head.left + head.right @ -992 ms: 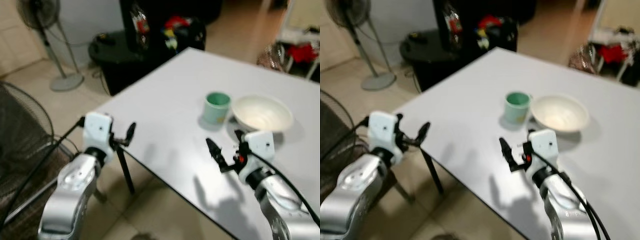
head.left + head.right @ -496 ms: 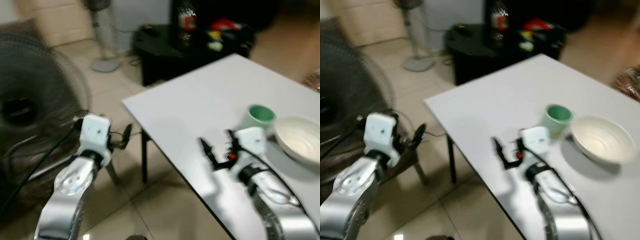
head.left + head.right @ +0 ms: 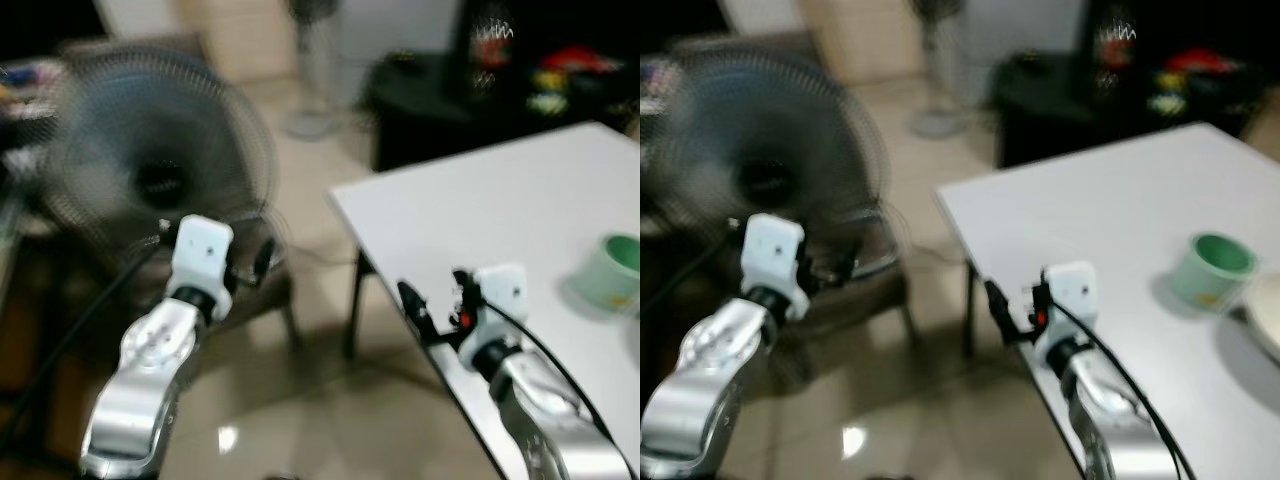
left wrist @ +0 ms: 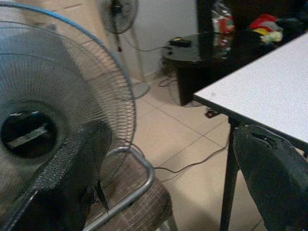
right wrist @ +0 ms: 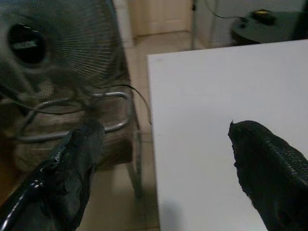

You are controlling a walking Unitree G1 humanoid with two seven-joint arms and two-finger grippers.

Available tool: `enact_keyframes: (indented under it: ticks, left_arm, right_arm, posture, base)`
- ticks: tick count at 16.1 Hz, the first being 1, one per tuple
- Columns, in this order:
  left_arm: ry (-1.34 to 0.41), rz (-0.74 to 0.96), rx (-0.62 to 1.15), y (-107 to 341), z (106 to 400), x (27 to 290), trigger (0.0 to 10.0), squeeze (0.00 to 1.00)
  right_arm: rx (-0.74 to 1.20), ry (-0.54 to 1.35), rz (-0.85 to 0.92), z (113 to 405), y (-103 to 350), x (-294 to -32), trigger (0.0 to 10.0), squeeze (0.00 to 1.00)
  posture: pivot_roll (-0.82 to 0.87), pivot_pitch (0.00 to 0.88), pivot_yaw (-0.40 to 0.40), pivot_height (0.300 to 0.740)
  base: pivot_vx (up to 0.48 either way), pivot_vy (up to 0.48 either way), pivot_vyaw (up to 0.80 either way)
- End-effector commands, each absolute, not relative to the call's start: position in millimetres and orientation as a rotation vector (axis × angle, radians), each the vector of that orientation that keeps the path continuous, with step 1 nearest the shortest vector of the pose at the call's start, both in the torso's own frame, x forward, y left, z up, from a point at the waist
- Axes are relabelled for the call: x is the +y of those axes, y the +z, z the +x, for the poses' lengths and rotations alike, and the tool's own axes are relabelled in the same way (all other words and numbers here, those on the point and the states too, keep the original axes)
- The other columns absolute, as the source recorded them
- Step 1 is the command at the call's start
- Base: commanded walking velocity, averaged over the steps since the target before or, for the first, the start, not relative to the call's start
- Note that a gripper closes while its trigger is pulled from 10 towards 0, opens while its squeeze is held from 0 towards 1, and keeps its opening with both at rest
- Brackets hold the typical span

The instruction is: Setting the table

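Observation:
A white table (image 3: 520, 210) fills the right of the head views. A green cup (image 3: 617, 270) stands on it near the right edge of the picture, and the rim of a white bowl (image 3: 1268, 318) shows beside it. My right gripper (image 3: 436, 298) hovers open over the table's near left edge, well short of the cup. In the right wrist view its two black fingers (image 5: 67, 173) stand wide apart above the table's corner (image 5: 207, 96). My left gripper (image 3: 258, 262) is open too, held out over the floor left of the table, in front of a fan. Nothing is held.
A large floor fan (image 3: 150, 180) stands close on the left, with a metal-framed chair (image 4: 142, 190) just beneath my left gripper. A black low table (image 4: 211, 48) with clutter and a standing fan (image 4: 118, 9) are farther back. Tiled floor (image 3: 330, 400) lies between.
The whole view has swung left, so the camera turned: cup and bowl slid to the right edge and the big fan came into view. Both grippers keep their open pose.

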State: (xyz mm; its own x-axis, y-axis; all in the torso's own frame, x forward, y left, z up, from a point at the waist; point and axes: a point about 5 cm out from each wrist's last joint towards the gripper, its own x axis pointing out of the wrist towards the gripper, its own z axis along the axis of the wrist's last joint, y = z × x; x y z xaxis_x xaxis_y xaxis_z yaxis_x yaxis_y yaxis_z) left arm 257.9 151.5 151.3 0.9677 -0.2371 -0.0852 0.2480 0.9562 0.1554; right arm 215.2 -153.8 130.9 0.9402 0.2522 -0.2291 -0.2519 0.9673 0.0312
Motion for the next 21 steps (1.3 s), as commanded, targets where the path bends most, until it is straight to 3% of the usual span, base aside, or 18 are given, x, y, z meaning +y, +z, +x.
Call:
enact_keyframes:
  ticks: [1,5,10,21]
  left_arm:
    - [-0.220,0.173,0.077,149,261,156,10.0,0.00]
    - [-0.190,0.153,0.069,153,256,159,10.0,0.00]
    - [-0.144,0.198,0.091,148,256,169,10.0,0.00]
    - [-0.148,0.189,0.091,151,263,169,10.0,0.00]
  right_arm:
    - [0.234,0.233,-0.007,216,129,-158,10.0,1.00]
    - [0.232,0.276,0.015,223,132,-151,10.0,1.00]
    - [0.274,0.148,-0.111,232,120,-162,10.0,1.00]
    - [0.264,0.220,0.010,232,126,-156,10.0,1.00]
  posture:
    - [0.02,0.000,0.077,0.740]
    - [0.07,0.000,0.023,0.740]
    - [0.07,0.000,0.015,0.740]
    - [0.07,0.000,0.026,0.740]
  base:
    - [0.000,0.000,0.80]
    - [0.000,0.273,0.80]
    - [0.000,0.455,0.00]
    - [0.000,0.459,0.00]
